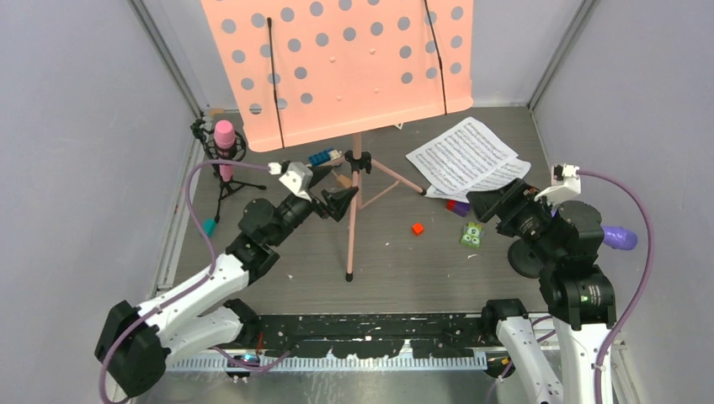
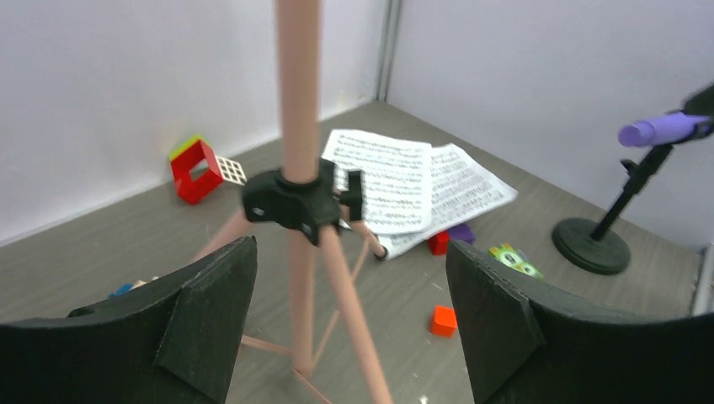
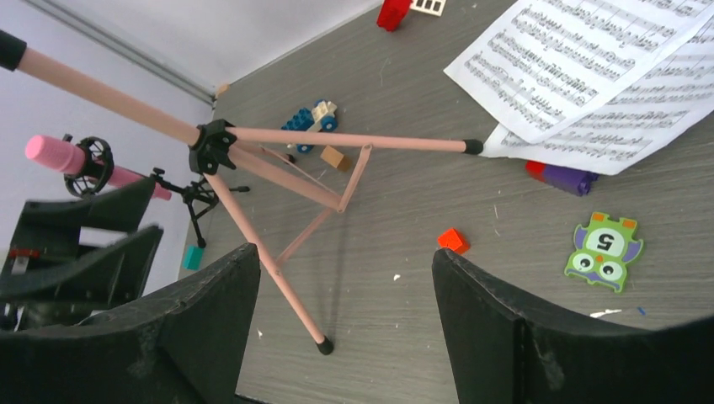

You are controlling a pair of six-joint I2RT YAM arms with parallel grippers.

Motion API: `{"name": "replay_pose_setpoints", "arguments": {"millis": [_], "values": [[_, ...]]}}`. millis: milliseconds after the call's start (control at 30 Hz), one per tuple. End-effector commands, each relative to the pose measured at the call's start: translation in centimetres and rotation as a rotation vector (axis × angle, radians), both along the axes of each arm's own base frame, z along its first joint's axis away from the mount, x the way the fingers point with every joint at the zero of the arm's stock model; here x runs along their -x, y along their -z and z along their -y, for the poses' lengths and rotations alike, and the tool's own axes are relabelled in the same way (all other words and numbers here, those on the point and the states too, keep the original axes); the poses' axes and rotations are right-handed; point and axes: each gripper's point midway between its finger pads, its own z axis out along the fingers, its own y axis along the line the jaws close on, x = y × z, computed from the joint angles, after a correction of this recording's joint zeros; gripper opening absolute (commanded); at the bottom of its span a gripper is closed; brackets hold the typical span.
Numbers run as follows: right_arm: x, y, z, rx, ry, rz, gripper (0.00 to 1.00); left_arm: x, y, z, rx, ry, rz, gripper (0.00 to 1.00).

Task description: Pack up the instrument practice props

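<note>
The pink perforated music rack stands on its pink pole and tripod legs at the middle of the table. My left gripper is open just left of the pole. In the left wrist view the pole and black hub show between the open jaws, untouched. White sheet-music pages lie at the back right. The pink microphone sits in a black tripod mount at the left. The purple microphone sits on a black round-base mount at the right. My right gripper is open and empty.
A red cube, a green owl tile, a purple block, a blue toy car and a teal block lie on the table. A red frame block lies by the back wall. Grey walls close three sides.
</note>
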Motion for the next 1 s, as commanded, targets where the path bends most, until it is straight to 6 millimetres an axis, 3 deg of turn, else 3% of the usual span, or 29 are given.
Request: {"name": "replay_pose_setpoints", "arguments": {"millis": [0, 300, 767, 967], "values": [[1.1, 0.6, -0.5, 0.001, -0.037, -0.018, 0.80, -1.3, -6.2, -0.9, 0.148, 0.078, 0.189, 0.83], [2.2, 0.8, -0.7, 0.009, -0.058, -0.025, 0.80, -2.9, -6.9, -0.2, 0.113, 0.271, 0.269, 0.78], [3.0, 0.6, -0.9, 0.001, -0.068, -0.026, 0.81, -7.0, -5.3, 1.8, -0.011, 0.387, 0.237, 0.73], [3.1, 0.8, -0.9, 0.004, -0.070, -0.033, 0.81, -7.8, -4.5, 3.1, -0.036, 0.466, 0.170, 0.57]]}}
